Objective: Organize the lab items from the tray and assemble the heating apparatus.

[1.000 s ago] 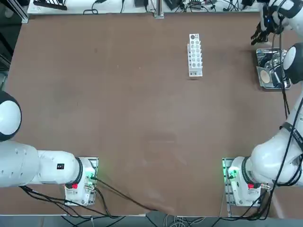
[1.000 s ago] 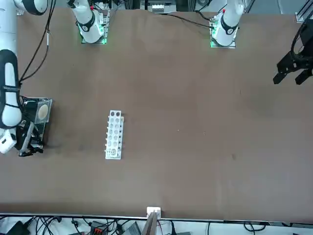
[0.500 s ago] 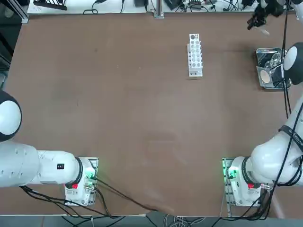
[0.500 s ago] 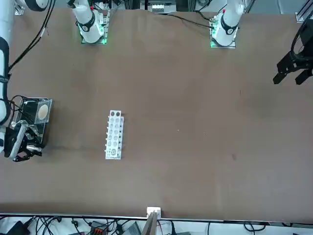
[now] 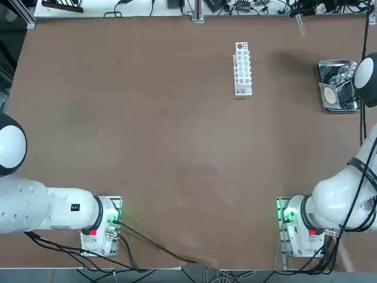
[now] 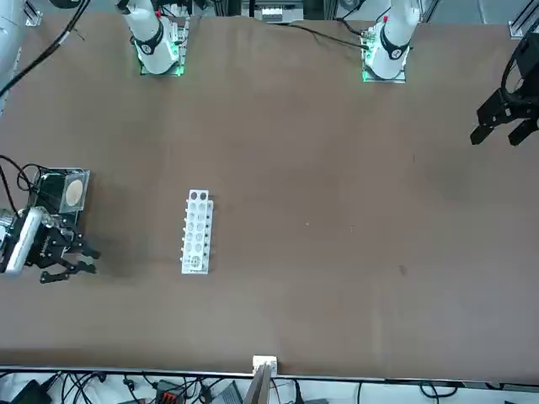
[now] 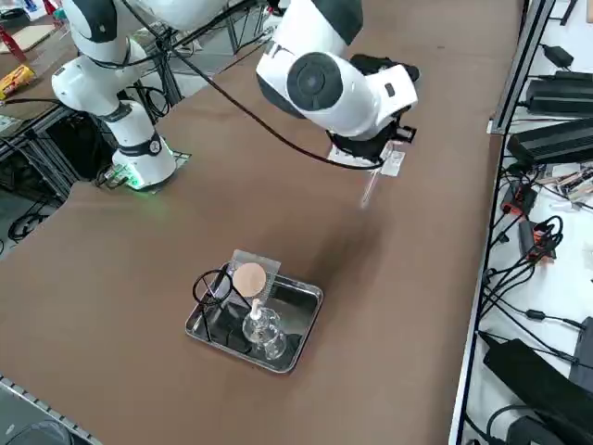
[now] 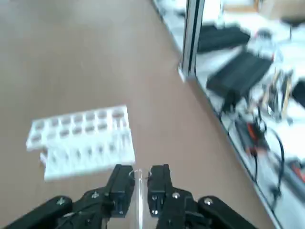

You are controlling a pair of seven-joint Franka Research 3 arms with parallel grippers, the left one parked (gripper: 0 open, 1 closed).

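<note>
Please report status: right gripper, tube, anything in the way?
Right gripper shut on clear tube, above table. Burner and wire stand in tray. Nothing seen between tube and white rack.

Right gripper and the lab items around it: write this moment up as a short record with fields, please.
right gripper: raised over the table, shut on the tube
held: thin clear tube, hanging below the gripper
white holed rack: on the table, no tube in it
tray: shiny metal, raised rim
on the tray: clear glass burner, black wire stand, round tan disc on a square mesh
heating apparatus: not yet assembled
</note>
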